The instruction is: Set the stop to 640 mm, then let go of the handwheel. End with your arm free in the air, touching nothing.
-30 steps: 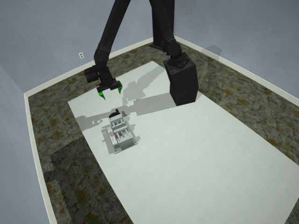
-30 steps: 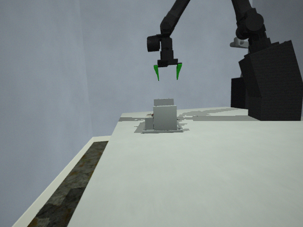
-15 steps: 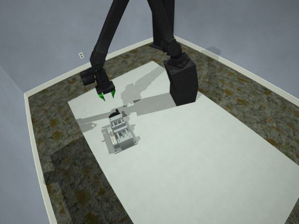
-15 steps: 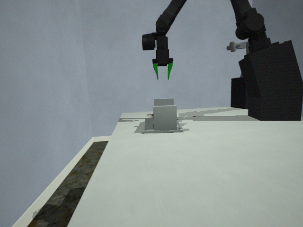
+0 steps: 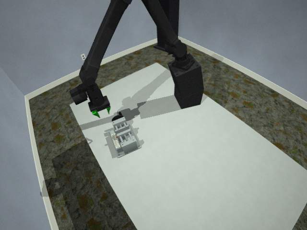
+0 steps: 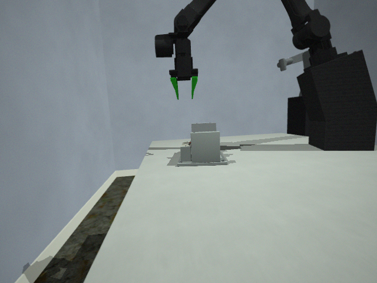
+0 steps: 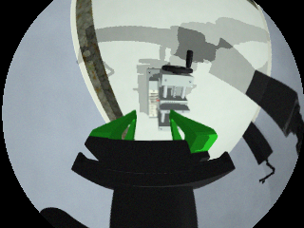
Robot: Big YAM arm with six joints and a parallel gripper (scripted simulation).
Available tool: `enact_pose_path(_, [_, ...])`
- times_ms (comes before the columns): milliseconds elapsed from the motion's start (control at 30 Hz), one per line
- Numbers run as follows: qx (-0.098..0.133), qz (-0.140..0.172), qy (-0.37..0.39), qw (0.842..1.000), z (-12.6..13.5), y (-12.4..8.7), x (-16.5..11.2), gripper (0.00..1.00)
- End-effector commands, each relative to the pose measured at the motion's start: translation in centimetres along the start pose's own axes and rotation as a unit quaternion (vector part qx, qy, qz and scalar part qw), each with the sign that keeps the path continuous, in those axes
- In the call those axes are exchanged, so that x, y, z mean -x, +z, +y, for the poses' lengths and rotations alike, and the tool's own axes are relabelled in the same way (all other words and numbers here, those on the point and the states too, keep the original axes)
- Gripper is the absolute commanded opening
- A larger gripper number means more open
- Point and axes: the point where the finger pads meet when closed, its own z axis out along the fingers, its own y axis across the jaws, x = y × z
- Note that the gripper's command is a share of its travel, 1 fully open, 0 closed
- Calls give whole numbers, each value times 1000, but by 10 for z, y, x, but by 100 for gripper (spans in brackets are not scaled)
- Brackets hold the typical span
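Two green fingers (image 6: 174,86), partly apart, nothing between them. Gripper (image 6: 184,98) hangs in the air above the stop fixture (image 5: 123,138), well apart from it. One black handwheel (image 5: 117,116) at the fixture's end facing the table's far short edge, untouched. Fixture sits on the white table (image 5: 198,160) near one edge. Mottled brown-green floor (image 5: 74,188) around it, pale baseboard, grey-blue walls, one wall outlet (image 5: 83,56).

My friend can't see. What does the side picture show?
A black robot arm's gripper with green fingers hangs partly open, holding nothing, above a small grey machine on a white table.
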Motion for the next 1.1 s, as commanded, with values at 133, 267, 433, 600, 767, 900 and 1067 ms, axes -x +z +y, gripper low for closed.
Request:
enact_pose_path(133, [7,-4,10,1000,9,47,12,53])
enact_pose_path(267, [7,-2,6,1000,8,58,5,53])
enact_pose_path(433, [43,1,9,999,35,29,5,53])
enact_pose_path(600, [1,-3,6,1000,1,61,5,53])
enact_pose_path(767, [2,-2,6,1000,6,58,5,53])
enact_pose_path(900, [12,-1,7,1000,12,48,5,53])
enact_pose_path(1067, [10,-2,7,1000,11,50,5,53])
